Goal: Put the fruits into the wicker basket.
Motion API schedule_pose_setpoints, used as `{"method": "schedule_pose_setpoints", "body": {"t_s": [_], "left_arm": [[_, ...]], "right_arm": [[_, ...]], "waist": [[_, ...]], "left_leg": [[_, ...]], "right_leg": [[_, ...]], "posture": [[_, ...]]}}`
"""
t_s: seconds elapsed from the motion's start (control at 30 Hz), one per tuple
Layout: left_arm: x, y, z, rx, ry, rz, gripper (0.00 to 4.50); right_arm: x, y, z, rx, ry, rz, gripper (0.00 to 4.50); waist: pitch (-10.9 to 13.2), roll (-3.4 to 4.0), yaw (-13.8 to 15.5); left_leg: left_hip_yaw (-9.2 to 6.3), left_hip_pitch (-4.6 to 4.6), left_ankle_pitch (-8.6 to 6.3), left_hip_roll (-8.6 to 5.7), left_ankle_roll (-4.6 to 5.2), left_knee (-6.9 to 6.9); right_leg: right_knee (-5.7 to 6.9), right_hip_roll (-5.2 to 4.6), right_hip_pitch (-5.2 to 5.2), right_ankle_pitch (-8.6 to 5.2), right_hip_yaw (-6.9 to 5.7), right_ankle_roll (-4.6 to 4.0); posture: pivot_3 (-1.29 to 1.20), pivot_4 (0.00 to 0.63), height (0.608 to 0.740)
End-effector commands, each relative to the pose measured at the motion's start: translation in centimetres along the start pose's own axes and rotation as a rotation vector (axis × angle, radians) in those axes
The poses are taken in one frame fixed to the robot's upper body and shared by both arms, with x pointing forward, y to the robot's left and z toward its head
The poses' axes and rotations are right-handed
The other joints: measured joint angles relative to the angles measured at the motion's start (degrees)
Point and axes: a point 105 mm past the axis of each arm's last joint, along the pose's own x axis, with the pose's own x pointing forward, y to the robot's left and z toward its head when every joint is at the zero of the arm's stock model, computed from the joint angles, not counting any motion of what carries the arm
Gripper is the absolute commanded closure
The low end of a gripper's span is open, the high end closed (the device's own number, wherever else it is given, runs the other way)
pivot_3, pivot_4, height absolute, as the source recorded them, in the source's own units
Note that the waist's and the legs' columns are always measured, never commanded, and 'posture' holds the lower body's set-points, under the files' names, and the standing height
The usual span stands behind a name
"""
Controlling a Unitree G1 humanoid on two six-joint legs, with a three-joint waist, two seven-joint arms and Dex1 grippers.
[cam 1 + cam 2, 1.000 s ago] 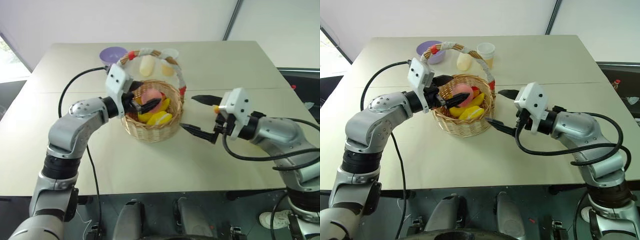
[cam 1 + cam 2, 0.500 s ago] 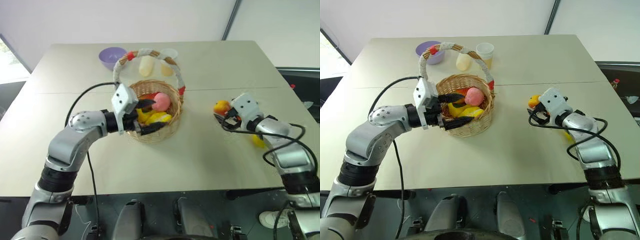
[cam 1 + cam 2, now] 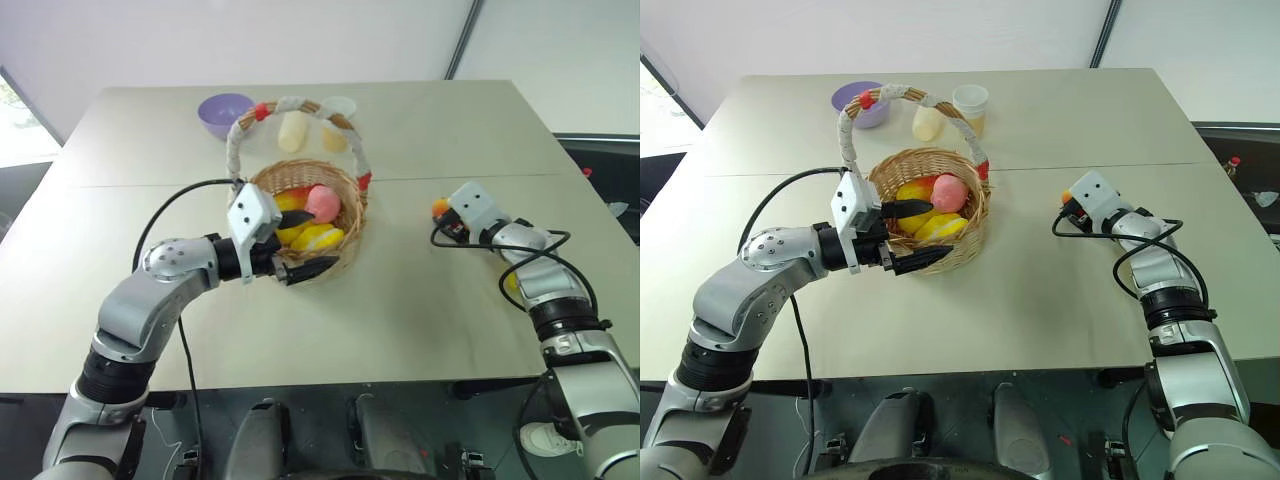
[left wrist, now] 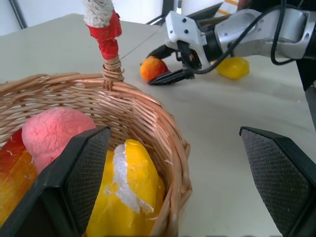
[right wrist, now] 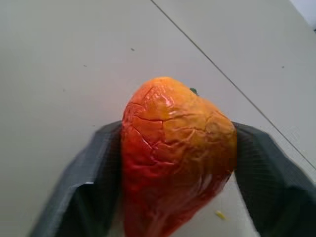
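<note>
The wicker basket (image 3: pixel 342 258) stands mid-table with a pink peach (image 3: pixel 322 200), a yellow fruit (image 3: pixel 318 237) and a red-and-yellow fruit (image 3: pixel 287 201) inside. My left gripper (image 3: pixel 300 240) is open and empty at the basket's near side, one finger over the inside and one outside the rim (image 4: pixel 163 123). To the right, an orange-red mango-like fruit (image 5: pixel 175 148) lies on the table. My right gripper (image 3: pixel 441 216) is shut on it, a pad pressed against each side. A yellow fruit (image 3: pixel 513 283) lies beside the right forearm.
A purple bowl (image 3: pixel 226 113), a cream-coloured bottle-like object (image 3: pixel 292 130) and a white cup (image 3: pixel 339 108) stand behind the basket. The basket's tall handle (image 3: pixel 290 103) arches over it. The table's right edge (image 3: pixel 600 215) is close to the right arm.
The left gripper drew back from the peach to the basket's near rim. The right arm swung out right, came down and closed on the orange-red fruit.
</note>
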Motion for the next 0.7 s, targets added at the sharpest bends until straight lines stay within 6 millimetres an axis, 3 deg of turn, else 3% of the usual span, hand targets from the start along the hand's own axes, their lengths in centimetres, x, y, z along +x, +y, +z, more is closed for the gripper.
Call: {"method": "schedule_pose_setpoints", "body": {"t_s": [0.03,0.1,0.2,0.33,0.43,0.57,0.7], "left_arm": [[-0.6,0.1,1.0,0.029,-0.045,0.015,0.0],[-1.4,0.6,1.2,0.009,-0.074,0.038,0.0],[-3.8,1.8,1.2,-0.03,-0.106,0.096,0.0],[-7.3,2.9,0.3,-0.051,-0.094,0.161,0.0],[-8.7,3.3,-0.1,-0.077,-0.093,0.189,0.0],[-9.4,3.9,-1.0,-0.056,-0.036,0.225,0.0],[-9.1,3.6,-0.8,-0.051,-0.055,0.237,0.0]], "right_arm": [[-0.8,-1.2,2.0,-0.038,-0.075,-0.041,2.4],[-1.9,-1.4,3.5,-0.083,-0.136,-0.035,2.4],[-5.2,-0.5,7.3,-0.149,-0.295,0.047,2.4],[-10.9,4.3,12.6,-0.142,-0.494,0.346,2.4],[-12.8,7.7,15.6,-0.107,-0.588,0.512,2.4],[-10.5,11.0,19.3,-0.129,-0.651,0.529,2.4],[-6.2,11.7,21.3,-0.111,-0.619,0.433,2.4]], "waist": [[0.0,0.0,0.02],[0.02,0.03,0.04],[0.16,0.24,0.26],[0.22,0.34,0.05],[0.22,0.33,0.02],[0.23,0.29,-0.03],[0.22,0.26,0.18]], "left_leg": [[0.0,0.0,0.0,0.0,0.0,0.0],[0.0,0.0,0.0,0.0,0.0,0.0],[-0.04,-0.04,0.0,0.02,0.01,0.0],[-0.07,-0.03,-0.01,0.08,0.02,-0.04],[-0.07,0.08,-0.01,0.28,0.02,-0.04],[-0.05,0.14,0.04,0.28,-0.06,0.05],[-0.07,0.0,0.05,0.23,-0.09,0.04]], "right_leg": [[0.0,0.0,0.0,0.0,0.0,0.0],[0.0,0.0,0.0,0.0,0.0,0.0],[0.0,-0.01,-0.03,0.0,-0.01,0.0],[-0.01,0.01,-0.04,-0.01,-0.02,0.0],[0.0,0.04,0.06,-0.01,-0.06,-0.01],[0.0,0.05,0.07,-0.1,-0.05,-0.24],[0.02,0.01,-0.07,-0.09,-0.07,-0.25]], "posture": [[0.0,0.15,0.74],[0.0,0.15,0.74],[0.0,0.15,0.74],[0.0,0.15,0.74],[0.0,0.15,0.74],[0.0,0.15,0.74],[0.0,0.15,0.74]]}}
